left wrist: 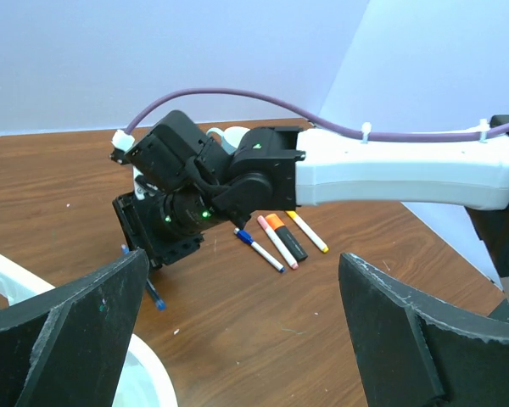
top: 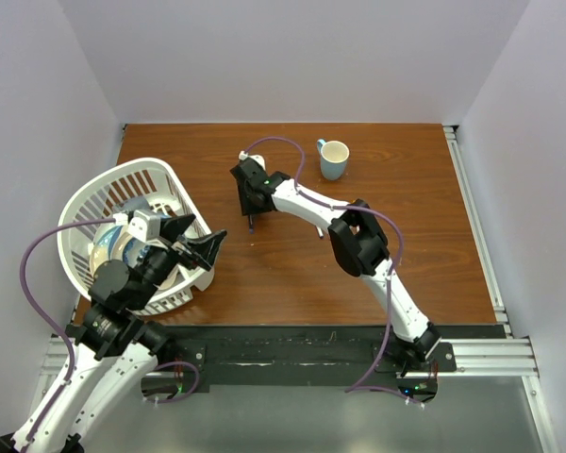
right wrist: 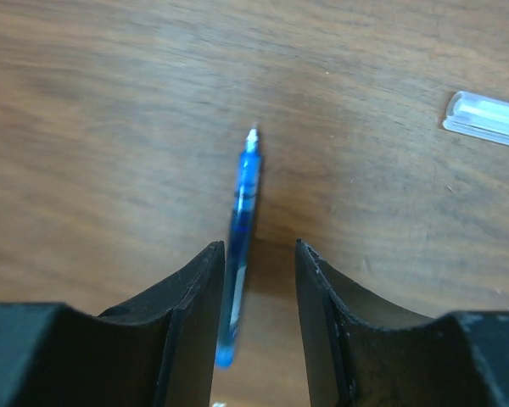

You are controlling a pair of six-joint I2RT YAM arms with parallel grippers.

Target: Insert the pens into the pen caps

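Right tool (right wrist: 259,254) fills the bottom of its own wrist view with its black fingers (right wrist: 187,322) about half open. A slim translucent blue pen (right wrist: 246,186) lies flat on the brown wooden worktop (right wrist: 85,93), running up through the gap. It sits closer to the left-hand finger in that view and might be brushing it, can't tell. The gap is clearly wider than the barrel though, so nothing's clamped. The bare writing tip points away from the wrist and the tail end is tucked down between the fingers.

So I'd call this the pick-up step for the blue pen. Next move as I read it is to centre the fingers on the barrel, close and lift, without knocking it sideways since it's off-centre. After that it needs a cap. A small clear plastic cap (right wrist: 488,119) lies on the wood at the upper right of that view, well apart from the pen tip — my guess for its partner.

Left tool (top: 196,236) is spread wide and holding nothing, hovering by the white slatted plastic basket (top: 104,189) and facing the right one. Past the right tool in the left wrist view sit four other pens (left wrist: 280,242) in a row, with blue, pink, orange and yellow ends — they look capped already.
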